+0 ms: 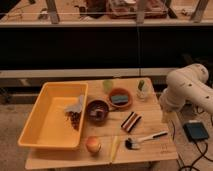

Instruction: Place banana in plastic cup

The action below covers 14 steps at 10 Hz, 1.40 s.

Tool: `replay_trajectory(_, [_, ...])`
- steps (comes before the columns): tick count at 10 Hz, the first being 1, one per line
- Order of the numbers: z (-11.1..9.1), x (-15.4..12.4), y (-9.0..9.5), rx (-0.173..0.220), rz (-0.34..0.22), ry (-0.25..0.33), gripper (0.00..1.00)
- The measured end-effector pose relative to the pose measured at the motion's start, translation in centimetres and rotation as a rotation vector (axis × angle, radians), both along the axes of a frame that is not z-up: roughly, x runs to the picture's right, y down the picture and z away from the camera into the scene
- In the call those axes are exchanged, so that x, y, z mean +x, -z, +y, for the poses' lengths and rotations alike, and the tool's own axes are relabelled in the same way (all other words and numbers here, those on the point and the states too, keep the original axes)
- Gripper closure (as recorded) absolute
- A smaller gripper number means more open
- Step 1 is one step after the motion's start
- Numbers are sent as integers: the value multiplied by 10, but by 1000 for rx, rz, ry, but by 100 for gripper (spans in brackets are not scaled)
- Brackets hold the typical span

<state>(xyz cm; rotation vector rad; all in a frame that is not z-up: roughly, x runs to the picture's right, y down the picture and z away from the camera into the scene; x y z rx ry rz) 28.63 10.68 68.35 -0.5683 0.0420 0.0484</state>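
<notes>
- Wooden tbl point(155, 152) fills the near-centre; everything below sits on it unless noted.
- Banana point(114, 148): lies flat at the near edge, approx. mid-tbl, long axis running near-to-far. Nothing is holding it.
- Apple point(92, 145): just left of the banana, red-yellow, also at the near edge.
- Brush point(145, 138): right of the banana, dark head at its left end close to the banana, pale handle angled off to the right & slightly far.
- Dark box point(196, 131): on the floor right of the tbl, w/ a cable trailing from it.
- Small striped dark obj. point(131, 121): a bit farther in than the brush, lying at a diagonal, btwn the brush & the bowls.
- Yellow bin point(47, 120): big, takes up the left part of the tbl; some dark & grey bits sit at its right side, can't tell what they are.
- Brown bowl point(89, 106): just right of the bin, something inside, can't ID it.
- Gripper point(169, 116): at the low end of the white arm point(187, 90), off the tbl's right edge, well apart from the banana; open or closed, can't tell. Nothing seen in it.
- Terracotta bowl point(120, 105): right & far of the brown bowl, dark item lying in it.
- Bottle point(143, 90): clear w/ green top, upright, right of the terracotta bowl near the far edge.
- Plastic cup point(108, 85): upright at the far edge, just far-left of the terracotta bowl. Both bowls lie btwn it & the banana, so the two are well apart.
</notes>
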Motion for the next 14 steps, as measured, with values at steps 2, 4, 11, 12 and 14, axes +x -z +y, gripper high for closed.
replay_trajectory(2, [0, 0, 0, 0, 0, 0, 35])
replay_trajectory(4, [0, 0, 0, 0, 0, 0, 35])
replay_trajectory(11, [0, 0, 0, 0, 0, 0, 35])
replay_trajectory(12, [0, 0, 0, 0, 0, 0, 35])
replay_trajectory(14, [2, -4, 1, 4, -27, 12, 35])
